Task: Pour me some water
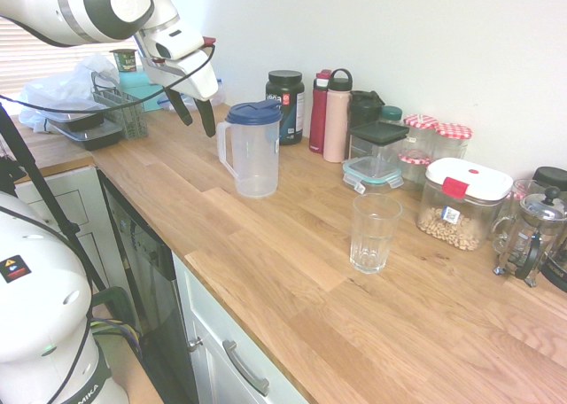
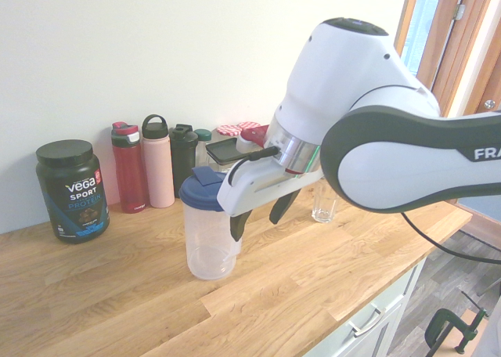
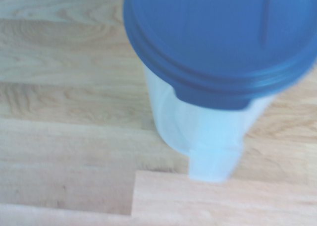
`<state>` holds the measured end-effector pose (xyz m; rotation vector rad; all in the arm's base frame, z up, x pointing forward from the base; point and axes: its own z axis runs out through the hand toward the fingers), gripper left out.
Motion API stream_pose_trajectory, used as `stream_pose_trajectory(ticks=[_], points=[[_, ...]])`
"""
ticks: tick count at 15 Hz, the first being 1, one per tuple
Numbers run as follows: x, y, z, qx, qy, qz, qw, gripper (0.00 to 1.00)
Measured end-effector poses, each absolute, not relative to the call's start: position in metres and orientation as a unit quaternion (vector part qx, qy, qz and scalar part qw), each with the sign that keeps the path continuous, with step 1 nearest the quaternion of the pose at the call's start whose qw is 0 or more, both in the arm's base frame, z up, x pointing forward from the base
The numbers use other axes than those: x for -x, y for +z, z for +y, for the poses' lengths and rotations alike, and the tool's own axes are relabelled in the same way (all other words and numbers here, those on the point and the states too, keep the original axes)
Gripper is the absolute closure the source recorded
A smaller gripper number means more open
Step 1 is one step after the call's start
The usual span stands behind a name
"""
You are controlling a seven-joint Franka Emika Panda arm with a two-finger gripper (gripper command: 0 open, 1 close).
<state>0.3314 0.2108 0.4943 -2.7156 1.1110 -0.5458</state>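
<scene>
The two dark fingers (image 1: 193, 116) hang spread apart with nothing between them, pointing steeply down at the desk (image 1: 292, 271). They are in the air, clear of everything, and above the level of the wood.

In the first exterior view the fingers sit to the left of the clear plastic pitcher (image 1: 252, 149), near it but not touching. The pitcher stands upright, so its long axis runs straight up and down. It has a dark blue lid (image 1: 255, 112) and a clear handle (image 1: 225, 147) on its left side in that view, the side turned toward the fingers. The wrist view looks down on the blue lid and the handle from close by, blurred. From these pictures the pitcher looks empty or nearly so, though I cannot be sure.

Further along the desk, well apart from the pitcher, stands an empty-looking ribbed drinking glass (image 1: 373, 233), upright and open at the top.

Behind the pitcher, against the wall, are a dark protein tub (image 1: 285, 105), a red bottle (image 1: 320, 112) and a pink bottle (image 1: 337, 116).

The coming move likely turns on the fingers travelling sideways and down to close around the handle.
</scene>
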Motion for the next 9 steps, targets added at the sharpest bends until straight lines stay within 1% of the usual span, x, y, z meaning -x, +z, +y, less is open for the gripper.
stream_pose_trajectory(ticks=[2, 3, 6, 9], points=[[-0.352, 0.474, 0.214, 0.9, -0.192, 0.383, 0.076, 0.0], [-0.364, 0.466, 0.215, 0.898, -0.193, 0.388, 0.071, 1.0], [-0.386, 0.454, 0.221, 0.897, -0.198, 0.389, 0.07, 1.0], [-0.394, 0.447, 0.223, 0.893, -0.199, 0.397, 0.072, 1.0]])
